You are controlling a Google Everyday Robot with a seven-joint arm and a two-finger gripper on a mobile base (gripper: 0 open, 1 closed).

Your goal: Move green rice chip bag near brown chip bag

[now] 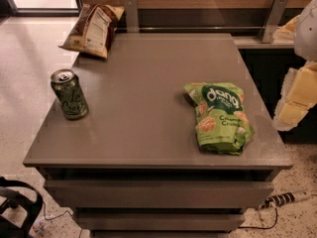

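Green bag: the bright green glossy rice chip bag with white "dang" lettering (pixel 220 118) lies flat on the right half of the grey rectangular tabletop (pixel 138 83), close to the near-right corner.
Brown bag: the dark brown chip bag with a white label panel (pixel 92 29) sits at the far-left corner, partly over the table's edge.
Gripper: the pale yellow and white gripper (pixel 293 103) hangs at the right border of the view, off the table's right side and above it; it is wide open, and it holds nothing.
Key relation: the green bag lies just to the left of the gripper and a little nearer the camera, with its long axis running far-to-near, the lettered end farther away.
Bystander: a green soda can (pixel 69 94) stands upright near the left edge, well apart from both bags.
Judgement: the grasp is not yet made; the carry would run diagonally across the table to the far left, likely passing clear of the can.
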